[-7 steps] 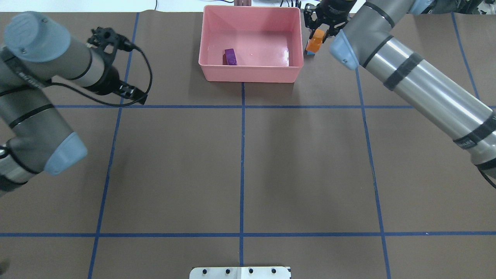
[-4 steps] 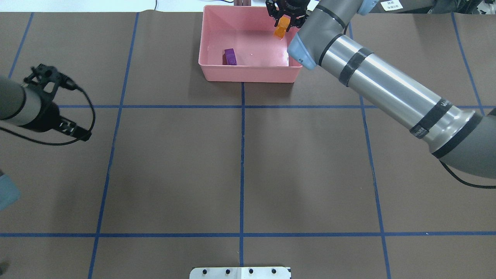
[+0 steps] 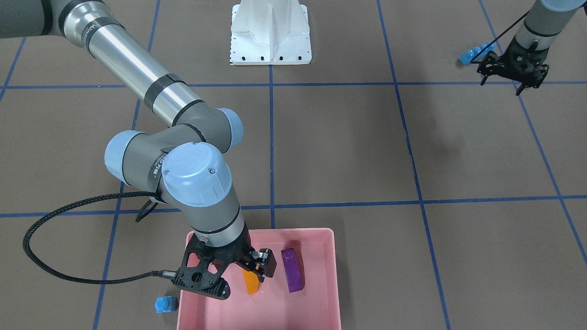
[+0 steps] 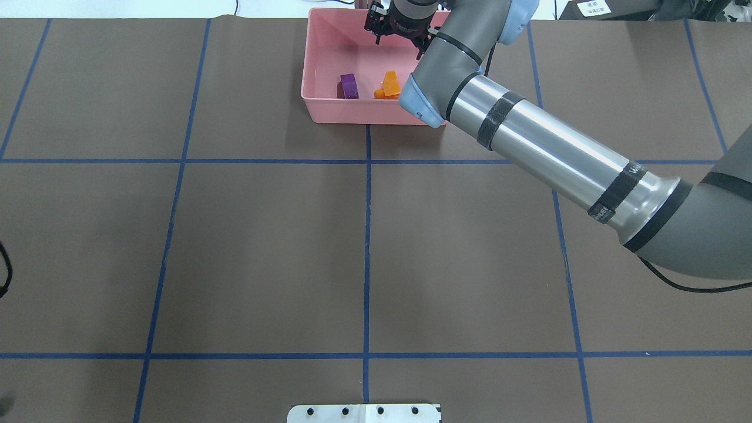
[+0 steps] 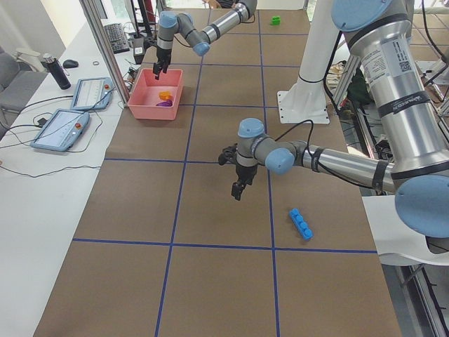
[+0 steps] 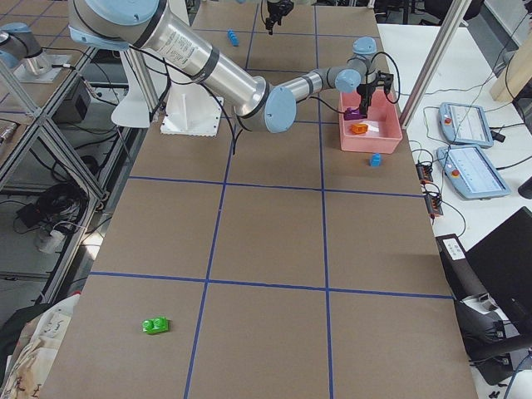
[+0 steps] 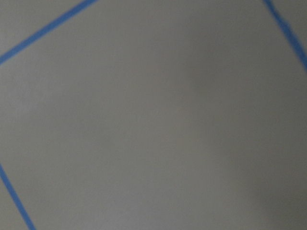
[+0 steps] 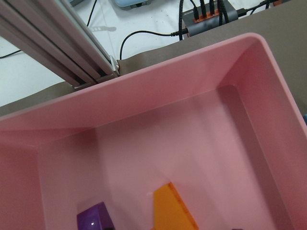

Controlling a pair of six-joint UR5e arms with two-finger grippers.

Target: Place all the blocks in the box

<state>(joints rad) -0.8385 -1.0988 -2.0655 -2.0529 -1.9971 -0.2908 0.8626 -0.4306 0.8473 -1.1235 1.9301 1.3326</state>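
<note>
The pink box (image 4: pixel 317 64) stands at the table's far edge. The long purple brick (image 4: pixel 349 86) and the orange sloped brick (image 4: pixel 389 86) lie inside it, side by side. My right gripper (image 3: pixel 244 280) hangs open and empty over the box, just above the orange brick (image 3: pixel 251 283). The tiny light-blue cube (image 3: pixel 165 304) sits on the table just outside the box. My left gripper (image 3: pixel 502 87) looks open and empty, above the table beside the long light-blue brick (image 3: pixel 472 54). The green brick (image 6: pixel 155 325) lies far off by the table's right end.
The white base plate (image 3: pixel 270 41) is at the robot's side of the table. Beyond the box's far wall (image 8: pixel 192 62) are an aluminium post (image 8: pixel 57 43) and cables. Two tablets (image 5: pixel 88 91) lie on a side bench.
My right gripper moved further over the box and let go of the orange brick, which now lies in the box beside the purple one. My left arm pulled back out of the overhead view.
</note>
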